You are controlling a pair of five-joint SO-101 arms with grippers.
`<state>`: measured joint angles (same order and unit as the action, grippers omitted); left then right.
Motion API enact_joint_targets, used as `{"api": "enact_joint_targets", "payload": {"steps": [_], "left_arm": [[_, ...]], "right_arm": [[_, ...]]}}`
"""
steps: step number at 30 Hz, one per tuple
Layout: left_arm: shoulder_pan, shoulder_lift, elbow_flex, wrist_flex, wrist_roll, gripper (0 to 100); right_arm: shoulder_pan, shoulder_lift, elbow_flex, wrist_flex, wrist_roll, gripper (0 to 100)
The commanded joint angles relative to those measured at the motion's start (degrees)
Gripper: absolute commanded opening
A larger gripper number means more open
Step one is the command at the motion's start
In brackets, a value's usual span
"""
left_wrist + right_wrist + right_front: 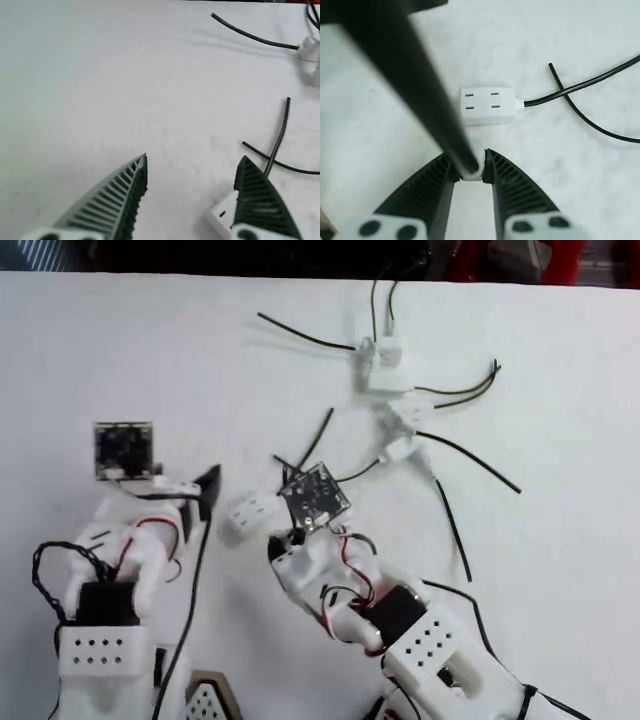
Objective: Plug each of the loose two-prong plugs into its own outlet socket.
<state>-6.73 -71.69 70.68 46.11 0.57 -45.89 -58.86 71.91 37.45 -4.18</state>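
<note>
Near us, our right jaws are gripping a white plug (pixel 471 173), its cord (pixel 405 75) trailing back. Just beyond, the socket (pixel 487 105) is lying on the surface (pixel 100 360). Our left jaws are hanging open, just left of it. Far right, more plugs (pixel 384 353) are lying clustered.

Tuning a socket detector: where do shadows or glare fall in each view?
High view: bright table, soft shadow beside the outlet socket. Right wrist view: its shadow falls toward the right gripper, shut on a plug. Left wrist view: even light, faint cable shadow.
</note>
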Motion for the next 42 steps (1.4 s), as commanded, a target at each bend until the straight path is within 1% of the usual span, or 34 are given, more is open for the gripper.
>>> {"api": "enact_joint_targets", "payload": {"steps": [1, 3, 7, 11, 16, 22, 29, 33, 42], "left_arm": [[-5.4, -0.9, -2.6, -1.5, 2.5, 28], [-6.8, -0.9, -2.6, -1.5, 3.5, 28], [-9.6, -0.9, -2.6, -1.5, 6.4, 28], [-12.2, -0.9, -2.6, -1.6, 8.0, 28], [-12.9, -0.9, -2.4, -2.7, 8.3, 28], [-12.9, -0.9, -2.3, -2.7, 8.3, 28], [-12.9, -0.9, -2.3, -2.7, 8.3, 28], [-12.9, -0.9, -2.3, -2.7, 8.3, 28], [-12.9, -0.9, -2.3, -2.7, 8.3, 28]], "right_arm": [[0.3, 2.1, -6.2, -1.2, 1.8, 1.6], [0.3, 6.5, -10.0, -0.8, 1.8, 1.6], [0.1, 19.1, -18.0, -0.8, 4.4, 1.6], [-2.0, 29.3, -25.1, -1.0, 4.6, 1.6], [-2.7, 40.0, -32.6, -1.3, 6.7, 1.6], [-2.5, 49.6, -39.0, -1.3, 6.8, 1.6], [-0.4, 55.3, -42.5, -1.5, 6.9, 1.7], [0.0, 57.1, -42.2, -3.4, 6.9, 1.7], [-0.3, 55.6, -37.8, -3.6, 7.0, 1.7]]}}
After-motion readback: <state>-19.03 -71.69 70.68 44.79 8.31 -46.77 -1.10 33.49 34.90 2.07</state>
